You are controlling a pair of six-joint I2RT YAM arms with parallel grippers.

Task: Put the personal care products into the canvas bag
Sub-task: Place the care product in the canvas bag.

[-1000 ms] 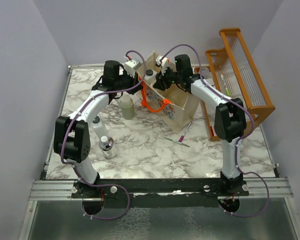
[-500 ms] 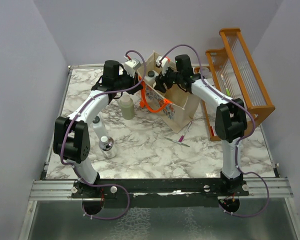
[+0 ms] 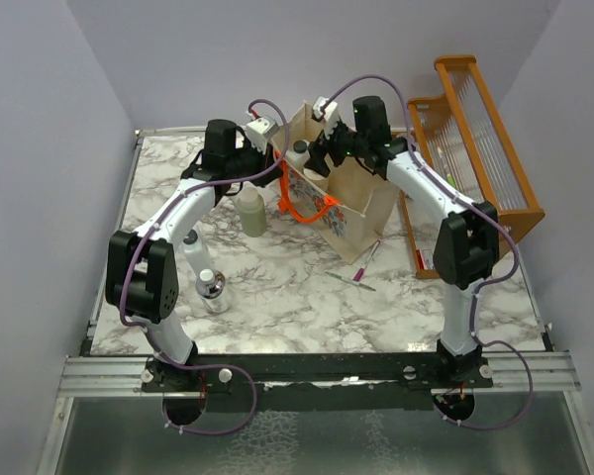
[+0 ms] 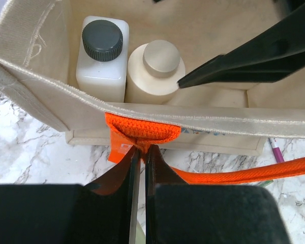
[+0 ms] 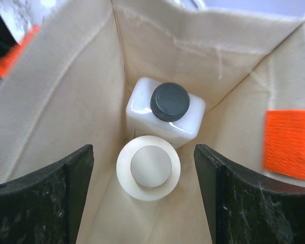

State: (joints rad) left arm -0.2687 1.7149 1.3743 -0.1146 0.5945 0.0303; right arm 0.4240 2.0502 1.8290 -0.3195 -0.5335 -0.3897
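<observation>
The canvas bag (image 3: 351, 203) stands upright at the back middle of the table. My left gripper (image 4: 141, 150) is shut on its orange handle (image 4: 142, 131) at the near rim. Inside the bag stand a white bottle with a dark cap (image 4: 101, 53) and a beige bottle with a cream cap (image 4: 155, 71), side by side. My right gripper (image 5: 144, 155) hangs open above them, a finger on either side of the beige bottle (image 5: 148, 168) without touching it. On the table are an olive-green bottle (image 3: 251, 213), a short clear bottle with a chrome cap (image 3: 212, 290) and a white bottle (image 3: 190, 245) half hidden by the left arm.
An orange wooden slatted rack (image 3: 475, 148) leans at the back right, close to the right arm. Two pens (image 3: 358, 269) lie on the marble in front of the bag. Grey walls close in the table on three sides.
My right gripper has opened wider and its arm has lifted and drawn back a little over the bag. The left arm has stayed put, still holding the handle.
</observation>
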